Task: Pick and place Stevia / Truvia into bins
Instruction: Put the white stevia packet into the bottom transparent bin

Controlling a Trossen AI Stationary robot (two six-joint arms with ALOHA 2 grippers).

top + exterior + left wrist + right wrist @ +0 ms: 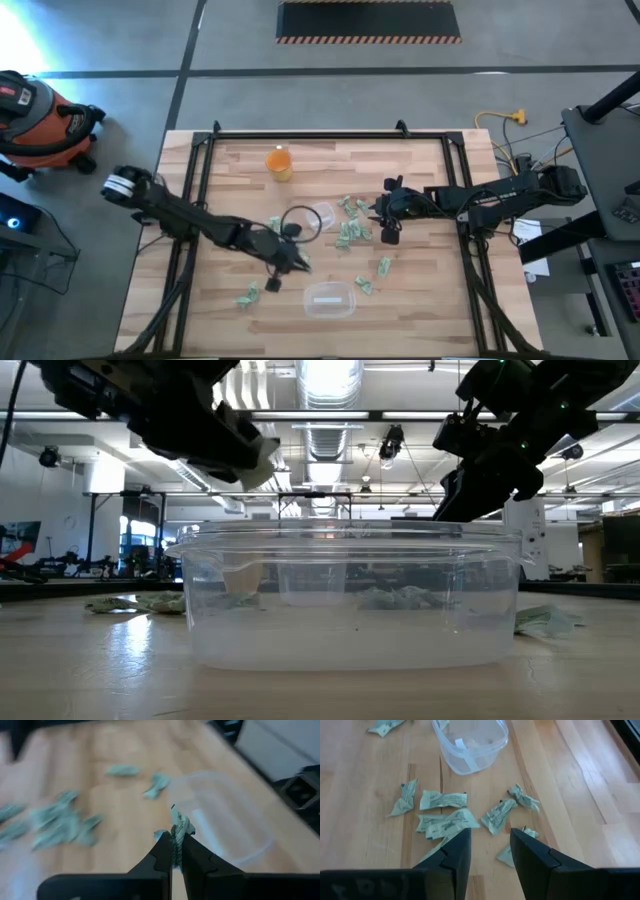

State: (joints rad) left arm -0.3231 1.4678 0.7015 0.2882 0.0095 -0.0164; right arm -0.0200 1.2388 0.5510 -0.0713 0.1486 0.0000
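Note:
Small pale green-and-white sachets [350,228] lie scattered on the wooden table, most of them right of the round clear cup [305,222]. The clear rounded-rectangular tub [330,299] stands near the table's near edge. My left gripper [291,262] hovers between the cup and the tub, shut on one sachet [178,827]; the tub [227,817] lies just beyond it. My right gripper [490,845] is open and hangs above the sachet cluster [445,822], right of the round cup, touching nothing. The tub [350,600] fills the low view. My left gripper pinches a single crumpled sachet [176,842] between its two fingertips. The sachet's upper end [179,822] sticks out past the tips. It is lifted clear of the table, with the tub's rim close beyond it.
An orange cup [279,162] stands toward the table's far edge, left of centre. Stray sachets lie left of the tub [248,295] and right of it [366,286]. A black frame [300,135] borders the table.

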